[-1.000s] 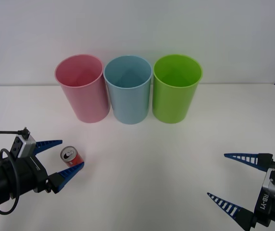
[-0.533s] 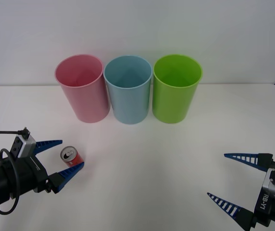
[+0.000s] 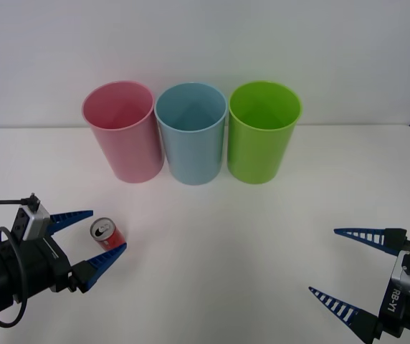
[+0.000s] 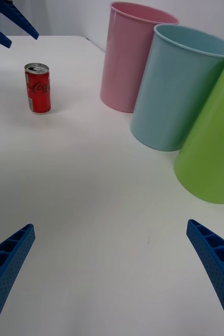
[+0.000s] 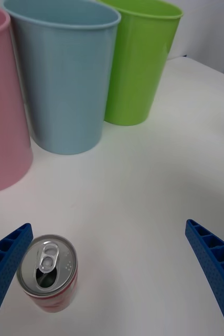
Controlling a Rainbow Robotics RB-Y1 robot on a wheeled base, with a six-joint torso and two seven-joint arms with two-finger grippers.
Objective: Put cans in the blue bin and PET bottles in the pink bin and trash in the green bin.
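On the white table (image 3: pixel 212 244), the pink bin (image 3: pixel 122 132), blue bin (image 3: pixel 191 134) and green bin (image 3: pixel 262 132) stand in a row at twelve o'clock. The left gripper (image 3: pixel 97 236), at eight o'clock, has its fingers spread in the air, higher than the upright red can (image 3: pixel 107 233). The right gripper (image 3: pixel 345 269), at four o'clock, is spread wide.

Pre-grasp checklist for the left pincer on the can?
1. Can upright on the table: ok.
2. Left pincer open: ok.
3. Can between its fingers: not yet, they are still higher than the can, and in the left wrist view the can sits hard by one finger, not centred.
4. Fingers touching the can: no.
5. Blue bin upright, mouth open, between pink bin and green bin: ok.
6. Right pincer open, low at the table's right, away from the can: ok.
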